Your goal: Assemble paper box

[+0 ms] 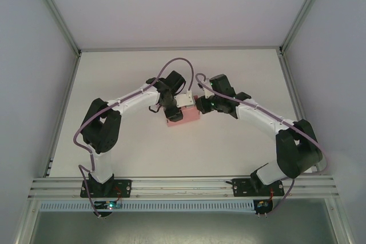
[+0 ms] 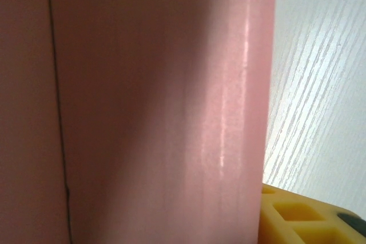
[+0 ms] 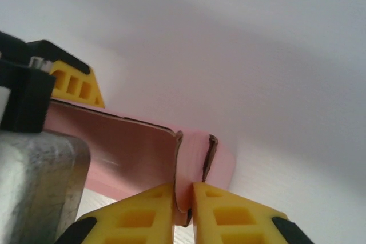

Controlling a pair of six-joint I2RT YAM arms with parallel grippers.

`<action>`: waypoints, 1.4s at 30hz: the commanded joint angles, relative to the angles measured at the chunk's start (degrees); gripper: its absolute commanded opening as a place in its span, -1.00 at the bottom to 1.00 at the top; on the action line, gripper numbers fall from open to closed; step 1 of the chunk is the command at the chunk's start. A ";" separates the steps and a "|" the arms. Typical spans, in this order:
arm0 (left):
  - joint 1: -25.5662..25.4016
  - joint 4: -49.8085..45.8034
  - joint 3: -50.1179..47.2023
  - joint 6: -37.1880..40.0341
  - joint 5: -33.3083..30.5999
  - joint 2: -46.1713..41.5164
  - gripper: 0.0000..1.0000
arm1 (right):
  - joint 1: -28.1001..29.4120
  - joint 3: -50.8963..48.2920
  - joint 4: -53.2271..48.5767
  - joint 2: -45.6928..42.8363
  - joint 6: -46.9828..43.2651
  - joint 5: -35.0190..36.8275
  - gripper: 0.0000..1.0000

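Two arms: they meet over the middle of the worktop (image 1: 240,141), one on each side of the paper box (image 1: 183,118).
Left jaws: part open at the paper box, with a yellow finger (image 2: 297,215) pressed on its side.
Paper box: it sits between the two arms, long side running left to right. I cannot tell if it rests on the worktop or is lifted.
Right jaws: pinched tight on a flap (image 3: 189,164) at the right end of the paper box.
Next move: I think the flap must fold in toward the box. The right arm is nearer to it.
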 commanded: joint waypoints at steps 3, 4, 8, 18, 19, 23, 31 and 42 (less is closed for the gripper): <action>0.06 -1.37 -1.85 -0.42 2.82 2.48 0.06 | 1.20 -1.60 0.73 1.29 3.14 6.38 -0.86; 0.02 -0.81 -2.00 -0.63 2.72 2.13 0.06 | 1.40 -1.76 0.70 1.60 3.70 6.66 -0.90; 0.14 1.60 -2.09 -3.12 2.02 0.22 0.09 | 2.63 -3.09 0.66 1.75 4.99 7.33 -1.00; 0.06 7.55 -0.22 -15.27 -5.36 -8.62 1.00 | 4.41 -4.94 -0.57 1.21 8.29 12.18 -1.00; 0.07 8.16 -0.72 -16.97 -7.00 -9.96 1.00 | 4.67 -4.95 -0.62 0.89 8.49 12.49 -1.00; 1.33 8.24 -3.49 -28.42 -19.19 -15.84 1.00 | 4.80 -5.12 -0.62 0.76 9.14 12.85 -1.00; 6.46 7.50 -17.17 -41.05 -14.47 -28.03 1.00 | 5.90 -4.46 -0.91 1.61 9.42 12.71 -1.00; 7.76 6.37 -14.80 -38.45 -9.14 -22.57 0.24 | 6.99 -3.27 -1.75 1.98 7.33 11.25 -1.00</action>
